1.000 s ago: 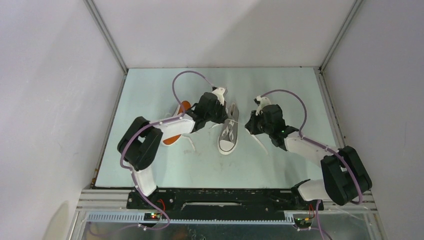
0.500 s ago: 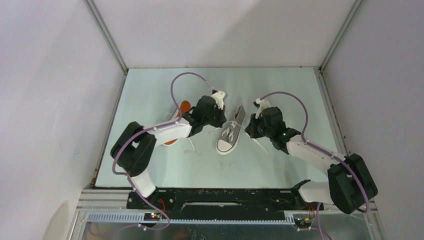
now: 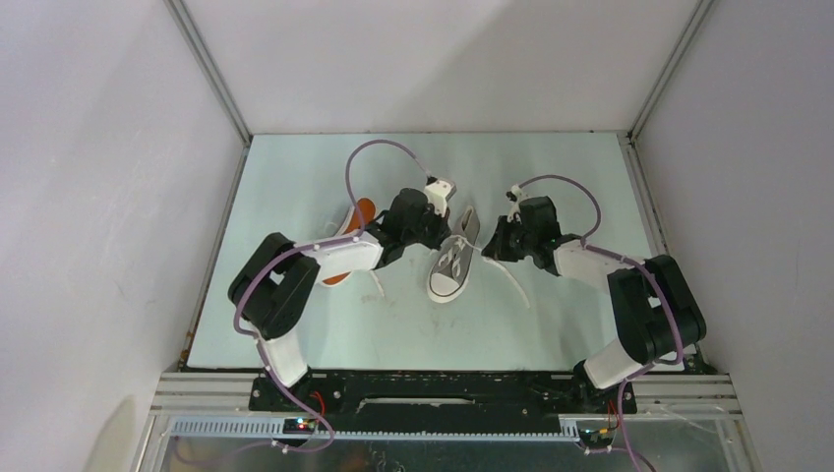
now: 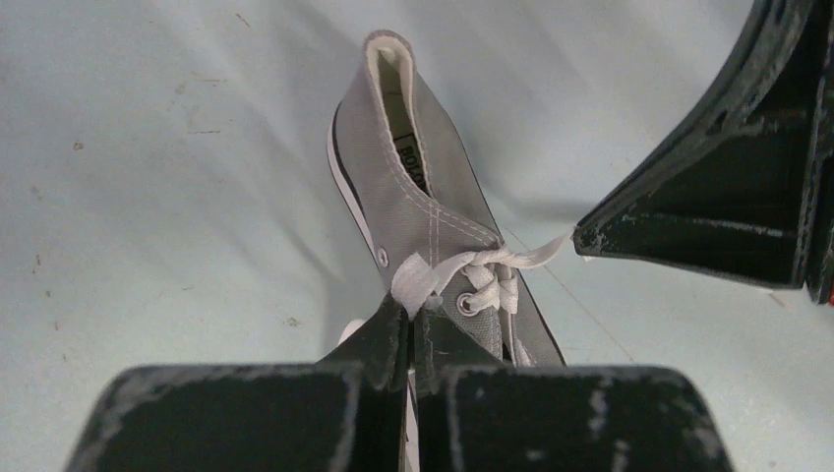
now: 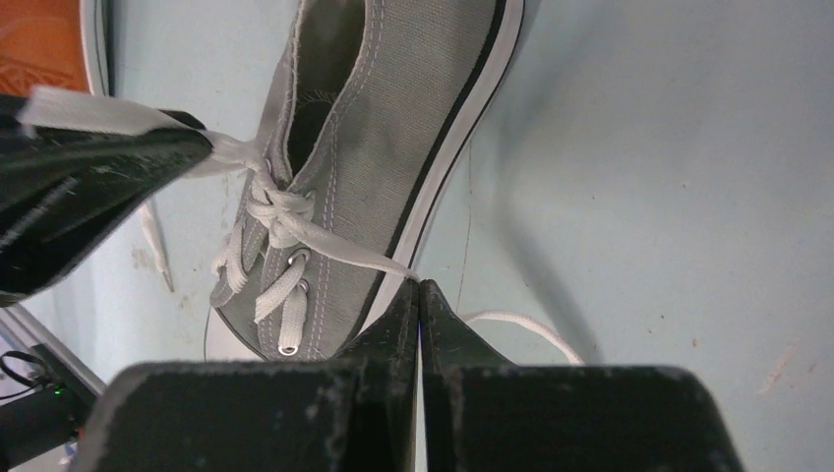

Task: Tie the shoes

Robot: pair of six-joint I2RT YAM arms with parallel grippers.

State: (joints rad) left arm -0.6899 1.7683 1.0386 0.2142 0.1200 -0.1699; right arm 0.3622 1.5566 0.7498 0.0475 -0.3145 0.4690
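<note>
Left jaws, right jaws, each pinching a lace end at the knot on the shoe. Pull apart evenly to cinch.

Grey shoe upright; other perhaps overturned

The pale blue-green desk carried small dark specks and scuffs. Plain white walls enclosed it on three sides, joined by slanting metal corner struts.
</note>
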